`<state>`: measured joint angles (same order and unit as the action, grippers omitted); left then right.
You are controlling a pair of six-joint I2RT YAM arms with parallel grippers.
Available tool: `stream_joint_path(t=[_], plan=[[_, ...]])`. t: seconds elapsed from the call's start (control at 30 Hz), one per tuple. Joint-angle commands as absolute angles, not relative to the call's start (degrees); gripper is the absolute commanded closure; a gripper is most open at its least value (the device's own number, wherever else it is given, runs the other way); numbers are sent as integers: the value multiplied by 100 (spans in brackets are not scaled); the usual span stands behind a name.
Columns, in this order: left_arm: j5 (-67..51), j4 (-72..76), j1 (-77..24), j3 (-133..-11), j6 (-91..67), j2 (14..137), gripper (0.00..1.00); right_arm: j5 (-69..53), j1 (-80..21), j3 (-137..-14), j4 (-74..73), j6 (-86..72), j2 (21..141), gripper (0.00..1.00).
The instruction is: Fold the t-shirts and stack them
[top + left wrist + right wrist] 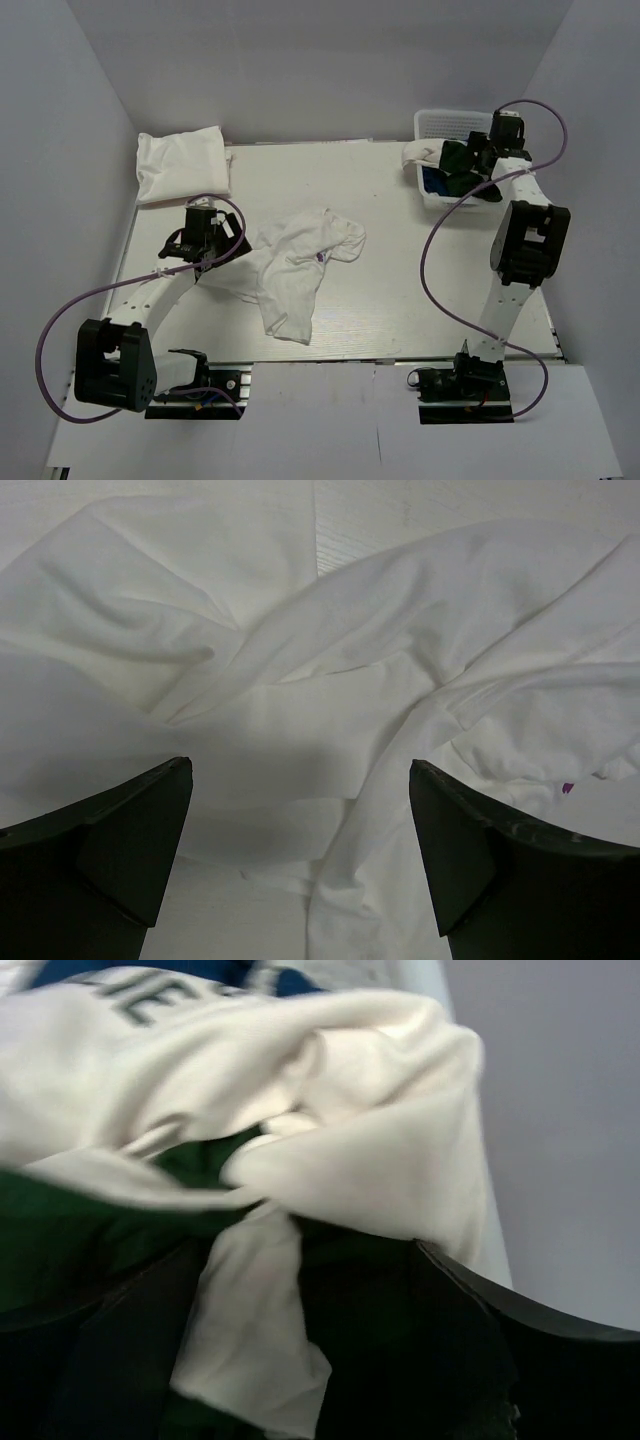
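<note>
Folded shirt (180, 165) far left on table (400, 300). Left gripper (300, 775) released, jaws wide, just over crumpled shirt (330, 680) mid-table. Right gripper (305, 1255) down in basket (432, 122) far right, jaws apart, white shirt (380, 1160) loose between them, green shirt (50, 1230) beside, blue shirt (437, 182) also in basket

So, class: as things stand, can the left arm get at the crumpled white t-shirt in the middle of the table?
Probably yes. The left arm has its jaws open just above the crumpled white t-shirt, with nothing between them and the cloth.
</note>
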<state>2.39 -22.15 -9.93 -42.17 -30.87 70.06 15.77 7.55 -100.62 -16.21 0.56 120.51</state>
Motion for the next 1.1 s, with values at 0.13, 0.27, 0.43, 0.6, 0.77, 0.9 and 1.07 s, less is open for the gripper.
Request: stream_joint_path(t=[0.13, 0.27, 0.43, 0.6, 0.77, 0.9, 1.07], plan=[[185, -2127, -1020, -4245, -3050, 6908, 1, -483, 379, -9650, -1213, -379, 10758, 10], [185, -2127, -1020, -4245, -3050, 6908, 1, -30, -200, -10001, -1695, 148, 10915, 10], [185, -2127, -1020, -4245, -3050, 7031, 1, 676, -764, -10379, -1670, 764, 11336, 10], [237, -2197, -1020, -4359, -3050, 7233, 1, 1563, -967, -11354, -1933, 687, 12363, 10], [290, -2250, -1020, -4359, -3050, 7233, 1, 2565, -923, -12076, -2118, 580, 12998, 20], [290, -2250, -1020, -4359, -3050, 7233, 1, 2759, -905, -11848, -2004, 641, 13025, 59], [290, -2250, -1020, -4359, -3050, 7181, 1, 2760, -905, -11681, -1942, 545, 12780, 100]])
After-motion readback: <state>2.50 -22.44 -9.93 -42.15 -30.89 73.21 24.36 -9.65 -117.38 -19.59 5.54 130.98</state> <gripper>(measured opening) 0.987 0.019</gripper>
